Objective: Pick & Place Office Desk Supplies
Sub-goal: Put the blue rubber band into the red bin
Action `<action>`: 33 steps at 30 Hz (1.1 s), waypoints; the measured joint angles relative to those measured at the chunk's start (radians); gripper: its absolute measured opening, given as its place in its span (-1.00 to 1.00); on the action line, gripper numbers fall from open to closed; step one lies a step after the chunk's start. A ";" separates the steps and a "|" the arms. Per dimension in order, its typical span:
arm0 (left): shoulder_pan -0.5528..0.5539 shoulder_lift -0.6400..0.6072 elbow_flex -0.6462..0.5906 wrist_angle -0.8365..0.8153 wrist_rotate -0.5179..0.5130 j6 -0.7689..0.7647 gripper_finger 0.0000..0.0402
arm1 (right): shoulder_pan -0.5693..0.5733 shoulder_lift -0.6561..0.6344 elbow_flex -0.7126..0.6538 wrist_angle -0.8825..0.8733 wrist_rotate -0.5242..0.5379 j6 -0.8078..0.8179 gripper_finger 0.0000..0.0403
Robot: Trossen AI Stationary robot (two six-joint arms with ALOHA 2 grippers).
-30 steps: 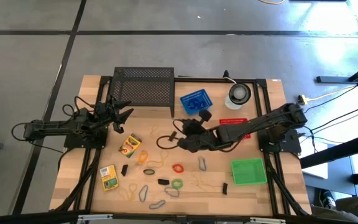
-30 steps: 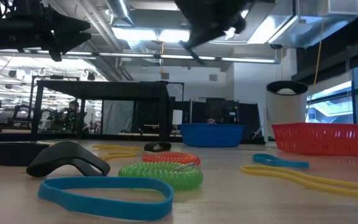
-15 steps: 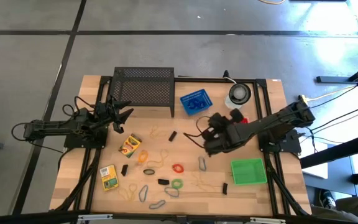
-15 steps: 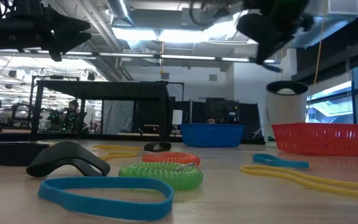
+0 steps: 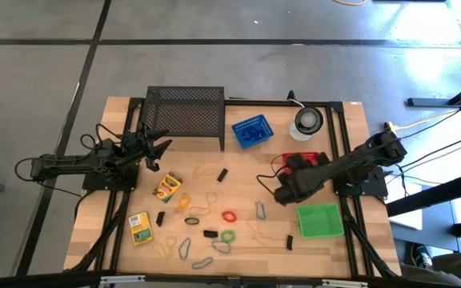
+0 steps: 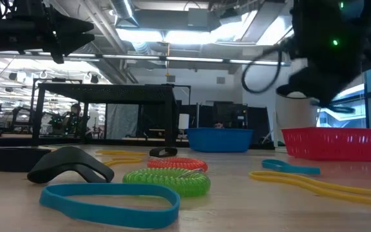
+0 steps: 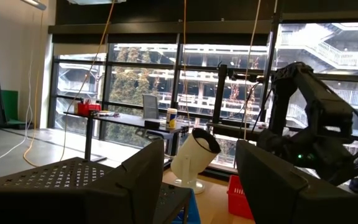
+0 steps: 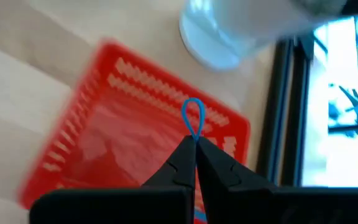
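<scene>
Right gripper [image 8: 194, 144] fingers together, pinching thin blue rubber band [image 8: 192, 118] loop, above red plastic ribbed basket [image 8: 129, 143]. Three baskets: red, blue [image 5: 250, 132], green [image 5: 320, 221]. Two crayon boxes [image 5: 166, 186] left of red basket. Left gripper [image 7: 194, 168] fingers apart, beside mesh rack [image 5: 184, 112].

We take the black wire-mesh rack [image 5: 185, 112] at the back edge of the light wooden surface [image 5: 238, 248] as our landmark. Just to its right sits a small blue plastic basket [image 5: 251, 132]. Farther right of the rack stands a round white-and-dark disc [image 5: 307, 122]. A red plastic basket [image 8: 135, 143] lies near that disc. Well in front and to the right of the rack lies a green plastic tray [image 5: 320, 221].
</scene>
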 joint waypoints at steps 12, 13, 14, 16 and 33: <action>0.000 0.000 0.000 0.000 0.000 0.000 -0.04 | -0.039 0.000 -0.026 0.005 -0.055 0.000 -0.90; 0.000 0.000 0.000 0.000 0.000 0.000 -0.04 | -0.040 0.000 -0.026 0.005 -0.055 0.000 -0.87; 0.000 0.000 0.000 0.000 0.000 0.000 -0.04 | -0.040 0.000 -0.026 0.005 -0.055 0.000 -0.83; 0.000 0.000 0.000 0.000 0.000 0.000 -0.04 | -0.040 0.000 -0.026 0.005 -0.052 0.000 -0.74; 0.000 0.000 0.000 0.000 0.000 0.000 -0.04 | -0.040 0.000 -0.026 0.099 -0.079 -0.108 0.04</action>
